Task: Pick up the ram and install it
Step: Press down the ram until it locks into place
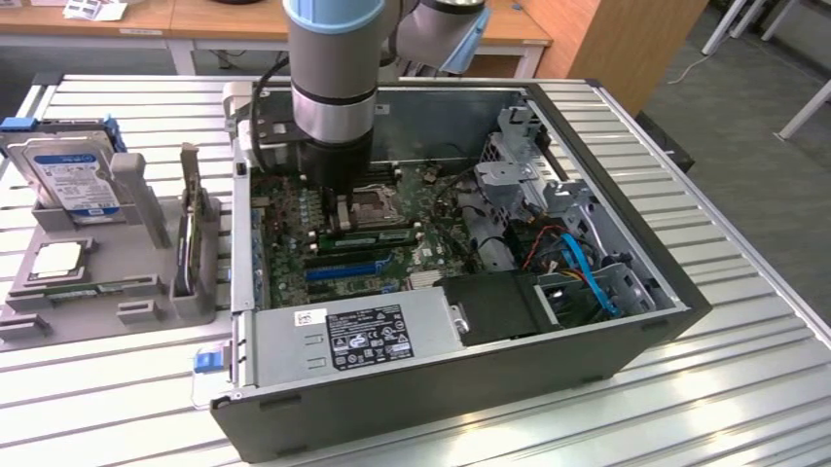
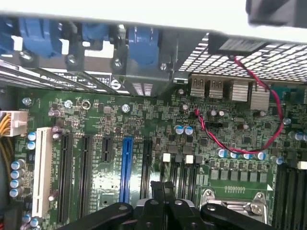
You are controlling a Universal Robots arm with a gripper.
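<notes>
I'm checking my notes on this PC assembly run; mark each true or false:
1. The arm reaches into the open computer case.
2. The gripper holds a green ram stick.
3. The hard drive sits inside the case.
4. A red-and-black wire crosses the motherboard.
1. True: the arm goes down into the open computer case.
2. False: the gripper is shut over the motherboard, fingers together, with no stick seen between them.
3. False: the hard drive stands in the grey fixture outside the case, on the exterior view's left.
4. True: a red-and-black wire loops across the board.
</notes>
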